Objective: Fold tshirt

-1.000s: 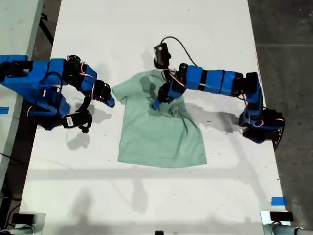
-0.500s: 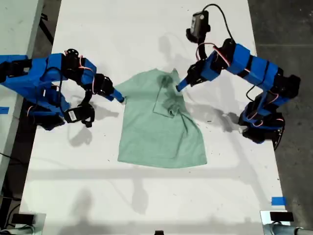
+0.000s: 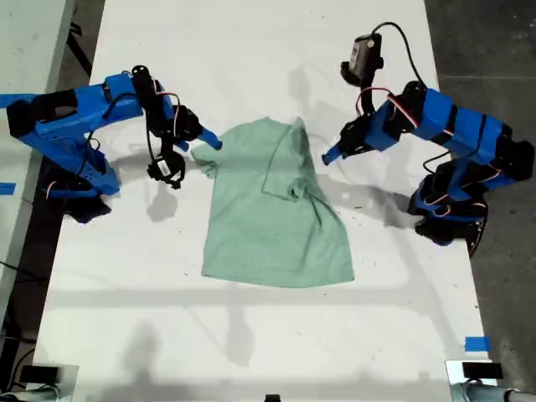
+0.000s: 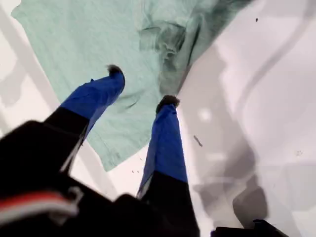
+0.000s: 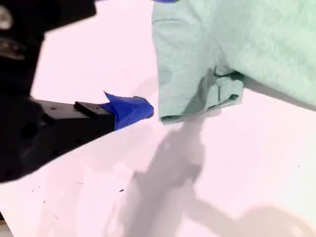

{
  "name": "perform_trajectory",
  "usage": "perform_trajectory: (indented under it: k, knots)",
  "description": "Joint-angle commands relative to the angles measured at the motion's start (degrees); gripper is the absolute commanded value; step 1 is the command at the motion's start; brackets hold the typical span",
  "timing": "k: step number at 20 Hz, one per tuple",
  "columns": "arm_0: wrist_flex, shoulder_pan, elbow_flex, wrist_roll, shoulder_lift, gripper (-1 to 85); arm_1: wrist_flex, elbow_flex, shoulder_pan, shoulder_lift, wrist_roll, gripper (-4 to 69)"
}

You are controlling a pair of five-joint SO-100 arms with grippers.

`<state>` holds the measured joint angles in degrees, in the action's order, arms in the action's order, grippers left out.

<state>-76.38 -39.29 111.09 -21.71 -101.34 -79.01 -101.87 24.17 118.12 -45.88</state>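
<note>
Exterior view: overhead, looking straight down on the white flat surface [image 3: 251,335], far enough out to take in both blue arms and the whole pale mint-green cloth tshirt [image 3: 272,218]. First wrist view: looks down along my first hand [image 4: 140,86] and its two blue fingers, close above the tshirt [image 4: 89,44] edge. Second wrist view: low and close on one sleeve of the tshirt [image 5: 207,74]; all three views share the tshirt.

The pale mint-green tshirt [image 3: 272,213] lies mostly flat at the centre of the exterior view, one sleeve folded inward over its upper middle in rumpled creases, the other spread toward that view's left, hem downward.
</note>
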Motion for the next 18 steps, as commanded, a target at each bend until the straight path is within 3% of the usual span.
perform_trajectory:
  k: [1,8,9,11,14,18]
  knots:
    - [4.6,-3.0,0.1,-2.0,3.6,32.4,1.5,0.2,-1.3,3.1,0.5,17.7]
    - [11.3,-6.2,1.5,-3.3,19.8,33.0,1.2,-0.3,-2.1,3.8,0.3,17.6]
    - [11.4,-6.7,0.9,-3.6,22.6,31.1,1.2,-0.5,-2.1,3.9,0.2,17.6]
    - [11.8,-6.7,-0.1,-5.0,25.1,7.3,1.4,-1.4,-1.9,4.1,0.1,17.7]
    - [11.8,-4.4,-0.2,-4.0,20.1,4.5,2.5,-3.7,-1.4,4.5,0.1,18.0]
    - [5.6,-3.4,2.5,-0.4,0.3,4.3,2.9,-4.3,-1.2,4.6,0.2,18.2]
